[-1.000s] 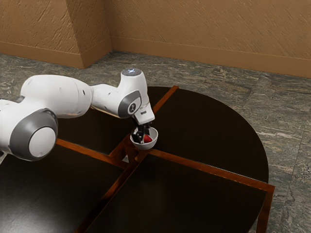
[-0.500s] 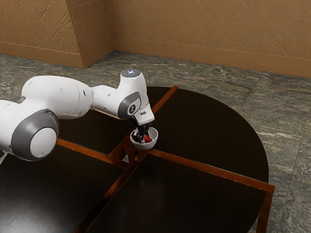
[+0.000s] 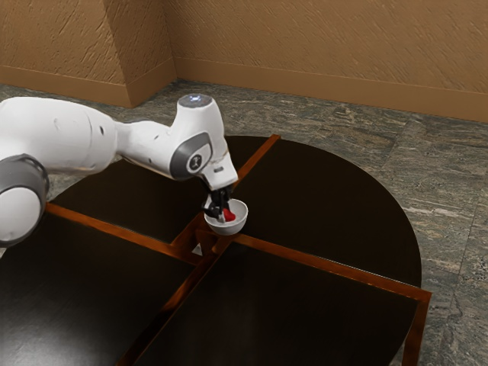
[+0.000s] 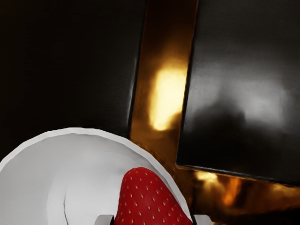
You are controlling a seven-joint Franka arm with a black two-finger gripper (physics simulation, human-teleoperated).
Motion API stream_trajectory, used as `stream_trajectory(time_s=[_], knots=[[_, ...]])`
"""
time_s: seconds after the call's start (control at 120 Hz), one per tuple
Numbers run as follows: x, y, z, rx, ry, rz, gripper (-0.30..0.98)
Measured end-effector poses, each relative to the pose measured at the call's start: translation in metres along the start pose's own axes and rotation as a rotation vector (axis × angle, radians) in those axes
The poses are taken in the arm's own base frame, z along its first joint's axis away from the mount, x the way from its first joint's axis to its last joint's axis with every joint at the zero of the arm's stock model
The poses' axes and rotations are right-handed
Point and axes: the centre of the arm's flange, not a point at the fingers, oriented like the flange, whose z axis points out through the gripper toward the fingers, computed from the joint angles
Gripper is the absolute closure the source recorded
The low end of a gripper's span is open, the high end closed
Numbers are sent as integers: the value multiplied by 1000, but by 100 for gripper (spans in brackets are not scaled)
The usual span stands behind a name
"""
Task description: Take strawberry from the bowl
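In the exterior view, the gripper [image 3: 219, 210] points down into the white bowl [image 3: 230, 228], its fingers low and close together. The red strawberry [image 3: 229, 216] is at the fingertips, inside the bowl's rim. In the wrist view, the strawberry [image 4: 146, 197] sits between the two tips of the gripper [image 4: 153, 220], one pressed to each side of it. Part of the white bowl [image 4: 86, 161] is beneath, with the strawberry over its inside near the rim. The strawberry's lower part is hidden.
The bowl stands near the middle of a dark round table [image 3: 328, 206], by the crossing of its reddish-brown wooden strips [image 3: 328, 265]. Gaps open between the table's panels beside the bowl.
The arm has shifted toward the exterior view's left, and its hand has tilted. My fingers have closed on the strawberry, which has moved slightly left and up there. The bowl has stayed put.
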Motion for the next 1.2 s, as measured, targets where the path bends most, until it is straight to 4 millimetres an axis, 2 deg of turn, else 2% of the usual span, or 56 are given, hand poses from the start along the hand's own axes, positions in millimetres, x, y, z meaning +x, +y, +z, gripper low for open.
stream_trajectory(time_s=[0.058, 0.142, 0.3, 0.375, 0.475, 0.542, 0.575, 0.608, 0.675, 0.742, 0.808, 0.85, 0.9, 0.933, 0.983, 1.042, 1.092, 1.15, 1.2], knots=[[15, 28, -11, -18, 5, 6, 56], [27, 68, -14, -58, 5, -6, 56], [39, 129, -2, -134, -7, -53, 55], [39, 138, 3, -147, -14, -92, 52], [39, 142, 14, -164, -25, -141, 38], [44, 143, 12, -160, -24, -161, 28], [45, 142, 5, -147, -19, -173, 24], [46, 139, -8, -126, -8, -186, 20], [47, 132, -46, -64, 24, -219, 15], [53, 113, -97, 0, 60, -258, 11], [56, 88, -168, 76, 72, -292, 8], [54, 77, -224, 125, 78, -334, 6], [46, 75, -285, 172, 92, -402, 5], [35, 79, -311, 182, 91, -452, 4], [-2, 80, -331, 175, 69, -563, 4], [-56, 78, -337, 144, 26, -715, 3], [-87, 84, -345, 121, 1, -814, 2], [-107, 93, -348, 86, -29, -895, 2], [-106, 105, -350, 61, -48, -925, 1]])
